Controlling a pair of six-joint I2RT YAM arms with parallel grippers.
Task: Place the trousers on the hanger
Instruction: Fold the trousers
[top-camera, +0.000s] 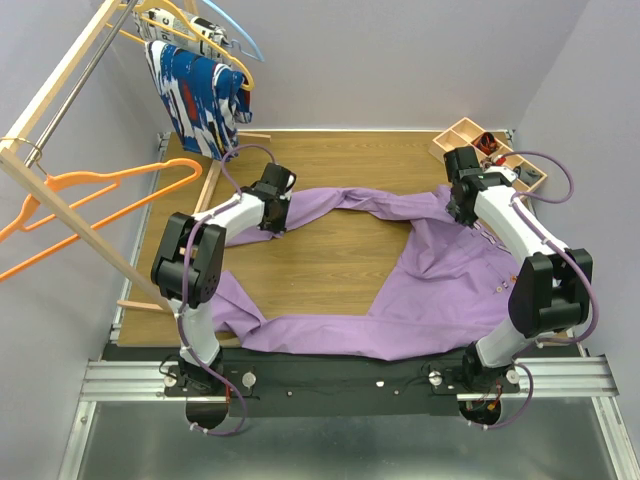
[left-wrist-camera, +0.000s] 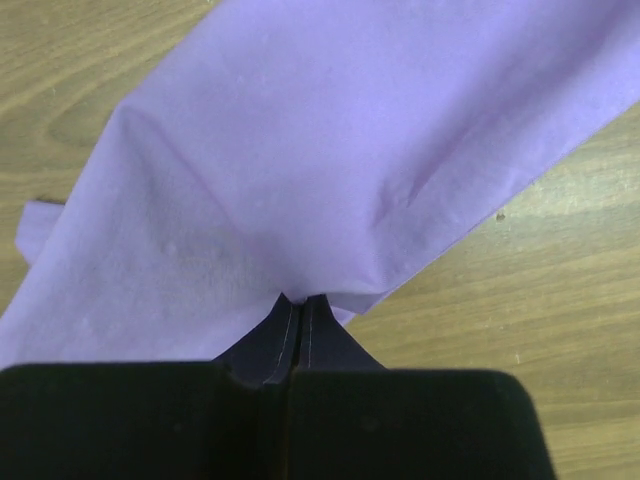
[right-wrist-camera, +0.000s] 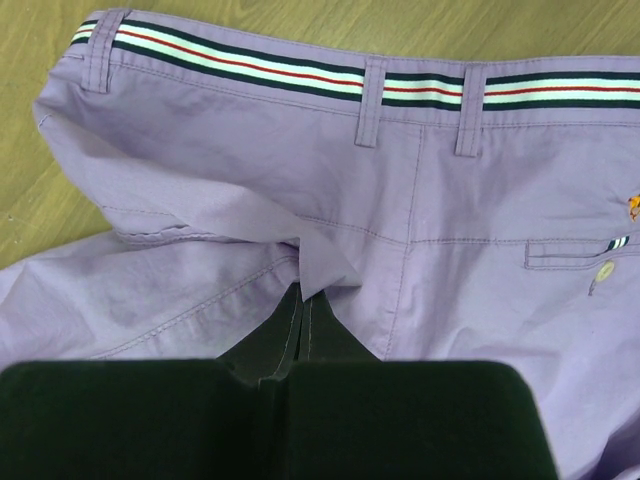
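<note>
Flat on the brown wooden bench (top-camera: 330, 250): long lilac-purple soft fabric trousers (top-camera: 440, 290), seat and white-striped waistband (right-wrist-camera: 250, 68) toward the far right. Both legs running off to the left, with a bare patch of wood enclosed between them. Far leg stretched along the back, near leg along the front edge by the arm bases.

On the far leg, left jaws pressed together, pinching a small pucker of cloth close to the leg's edge. Seen from the left wrist, fabric (left-wrist-camera: 330, 160) drawn into a peak right at the tips, wood grain (left-wrist-camera: 560, 290) showing on either side. Black-and-white left arm (top-camera: 215, 235) reaching across the near leg to get there.

At the seat, right jaws likewise pressed together, nipping a fold of cloth just below the waistband, beneath two belt loops (right-wrist-camera: 369, 102). Off to the right in that wrist view, a slit pocket (right-wrist-camera: 565, 255) with a small pale button (right-wrist-camera: 603, 269). Right arm (top-camera: 520, 235) bent over the right side of the garment.

Well apart from the trousers, a thin bright orange plastic hanger (top-camera: 130, 174) hanging at the pale wooden rack (top-camera: 90, 232) on the far left. Further along the same rack, a blue, white and red patterned garment (top-camera: 195, 95). At the far right corner of the bench, a wooden compartment tray (top-camera: 470, 140), just beyond the right arm's wrist.
</note>
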